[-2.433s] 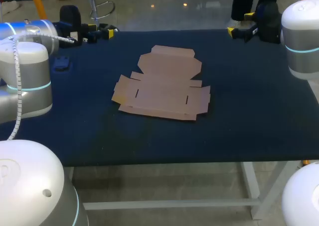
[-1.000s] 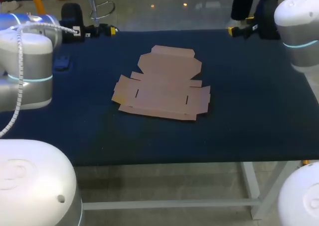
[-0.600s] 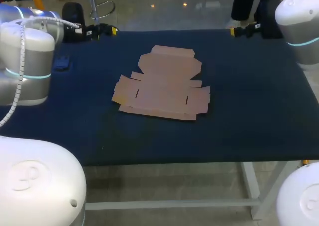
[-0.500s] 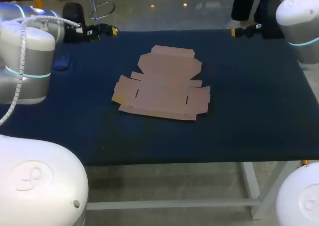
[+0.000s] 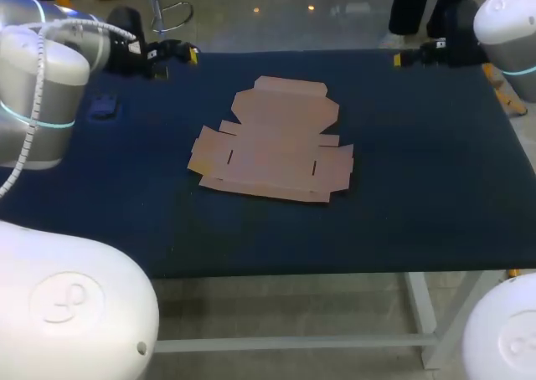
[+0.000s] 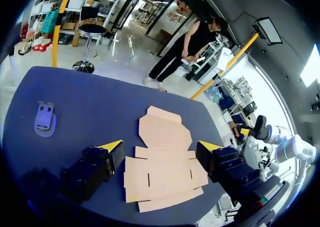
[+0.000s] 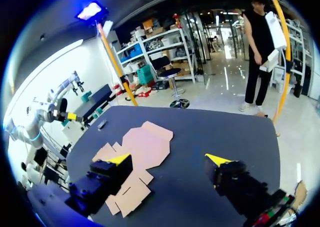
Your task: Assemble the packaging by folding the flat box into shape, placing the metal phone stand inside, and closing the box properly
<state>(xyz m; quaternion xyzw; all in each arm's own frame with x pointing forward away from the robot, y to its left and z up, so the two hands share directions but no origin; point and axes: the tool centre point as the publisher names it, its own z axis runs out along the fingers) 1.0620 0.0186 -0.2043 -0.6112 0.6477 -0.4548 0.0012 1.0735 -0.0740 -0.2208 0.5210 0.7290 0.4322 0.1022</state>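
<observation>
The flat brown cardboard box [image 5: 272, 141] lies unfolded in the middle of the dark blue table [image 5: 419, 187]. It shows under and ahead of the left gripper [image 6: 161, 145] as the same flat box [image 6: 162, 162], and beside the right gripper [image 7: 167, 159] as the box [image 7: 135, 154]. A small purple phone stand [image 5: 103, 105] rests near the table's far left; the left wrist view shows the stand [image 6: 44, 120] off to the side. My left gripper [image 5: 174, 58] hangs open over the far left edge. My right gripper [image 5: 412, 58] hangs open over the far right edge. Neither holds anything.
The table's front edge [image 5: 293, 267] runs below the box, with bare cloth on all sides of it. My left arm's elbow [image 5: 38, 79] stands above the left side, and my right arm's elbow [image 5: 507, 28] stands above the far right corner.
Both arms have swung their elbows up and outward; the right gripper has drifted slightly right. The box and stand have not moved, and both grippers stay open.
</observation>
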